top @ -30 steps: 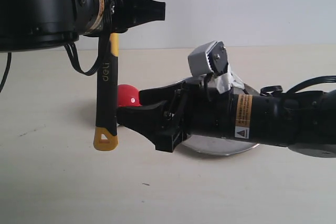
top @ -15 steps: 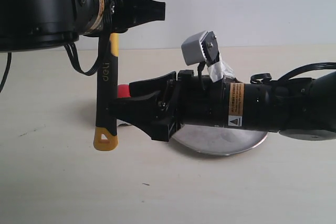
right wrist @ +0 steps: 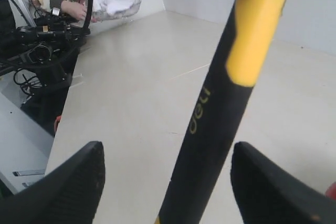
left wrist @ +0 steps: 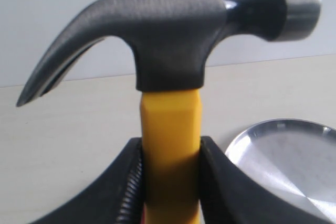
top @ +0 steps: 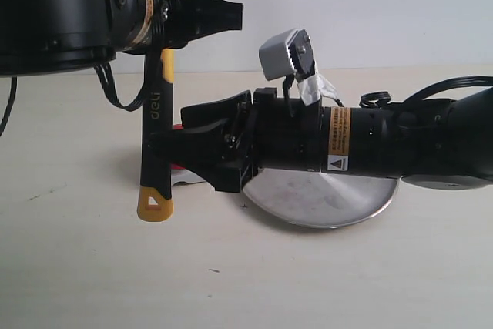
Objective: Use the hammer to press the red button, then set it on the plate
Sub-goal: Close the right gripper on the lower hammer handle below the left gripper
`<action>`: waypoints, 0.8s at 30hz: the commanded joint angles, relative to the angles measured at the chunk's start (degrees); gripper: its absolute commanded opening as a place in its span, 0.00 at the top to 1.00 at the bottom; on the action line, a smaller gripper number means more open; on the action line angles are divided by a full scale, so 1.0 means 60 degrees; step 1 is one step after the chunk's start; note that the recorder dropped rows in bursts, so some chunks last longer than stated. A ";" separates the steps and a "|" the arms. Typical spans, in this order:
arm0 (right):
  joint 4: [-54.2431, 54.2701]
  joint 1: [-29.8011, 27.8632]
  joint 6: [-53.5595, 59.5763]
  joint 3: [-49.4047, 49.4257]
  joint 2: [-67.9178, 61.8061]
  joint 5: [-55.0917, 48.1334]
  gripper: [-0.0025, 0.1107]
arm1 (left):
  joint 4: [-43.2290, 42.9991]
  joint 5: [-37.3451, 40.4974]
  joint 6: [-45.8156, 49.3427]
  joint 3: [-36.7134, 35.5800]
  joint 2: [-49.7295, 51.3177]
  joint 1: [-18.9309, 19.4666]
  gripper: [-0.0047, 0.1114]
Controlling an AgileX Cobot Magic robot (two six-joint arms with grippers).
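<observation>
1. The left gripper (left wrist: 170, 146) pinched the hammer (left wrist: 173, 35) by its yellow neck (handle hanging upright).
2. The right gripper (right wrist: 167, 153) stood spread, its fingers flanking the black handle.
3. The red button (top: 190, 178), mostly hidden, sat beside the plate (top: 323, 202).

1. The exterior view is taken from well above the table (top: 77, 267), looking down across it toward the wall (top: 347, 13).
2. The left wrist view is held close to the hammer (left wrist: 170, 51) head; the plate (left wrist: 283, 156) is shared with the exterior view.
3. The right wrist view is aimed closely at the hammer handle, likewise shared.
</observation>
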State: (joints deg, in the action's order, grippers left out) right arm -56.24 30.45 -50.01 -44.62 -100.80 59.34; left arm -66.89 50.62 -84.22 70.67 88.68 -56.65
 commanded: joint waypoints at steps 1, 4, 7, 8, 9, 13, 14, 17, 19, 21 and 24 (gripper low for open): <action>-0.0111 -0.0044 -0.0272 -0.0449 -0.0002 0.0010 0.40 | -0.0486 0.0007 -0.0024 0.0104 -0.0112 -0.0020 0.96; -0.0111 -0.0044 -0.0288 -0.0517 -0.0019 -0.0113 0.40 | -0.0486 0.0007 -0.0024 0.0104 -0.0112 -0.0020 0.96; -0.0091 -0.0044 -0.0363 -0.0517 -0.0063 -0.0196 0.40 | -0.0486 -0.0104 -0.0024 0.0104 -0.0115 -0.0020 0.96; -0.0091 -0.0044 -0.0421 -0.0517 -0.0115 -0.0133 0.40 | -0.0486 -0.0125 -0.0024 0.0104 -0.0115 -0.0020 0.96; -0.0016 -0.0044 -0.0439 -0.0517 -0.0197 -0.0050 0.40 | -0.0486 -0.0165 -0.0024 0.0104 -0.0115 -0.0020 0.96; 0.0646 0.0034 -0.0390 -0.0560 -0.0641 0.0494 0.40 | -0.0486 -0.0256 -0.0024 0.0104 -0.0115 -0.0020 0.96; 0.0664 0.0034 -0.0367 -0.0593 -0.0749 0.0669 0.40 | -0.0486 -0.0294 -0.0024 0.0104 -0.0115 -0.0020 0.96; 0.0681 0.0034 -0.0367 -0.0653 -0.0977 0.1005 0.40 | -0.0486 -0.0294 -0.0024 0.0104 -0.0115 -0.0020 0.96; 0.0659 0.0034 -0.0367 -0.0722 -0.1102 0.1027 0.41 | -0.0486 -0.0388 -0.0024 0.0104 -0.0115 -0.0020 0.96; 0.0750 0.0034 -0.0367 -0.0745 -0.1212 0.1115 0.41 | -0.0486 -0.0499 -0.0024 0.0104 -0.0115 -0.0020 0.96; 0.1150 0.0034 -0.0354 -0.0745 -0.1392 0.1162 0.41 | -0.0486 -0.0612 -0.0024 0.0104 -0.0115 -0.0020 0.96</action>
State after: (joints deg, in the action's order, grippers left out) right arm -51.62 30.56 -52.36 -48.69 -108.29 65.30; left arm -66.89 48.03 -84.22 70.67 88.68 -56.65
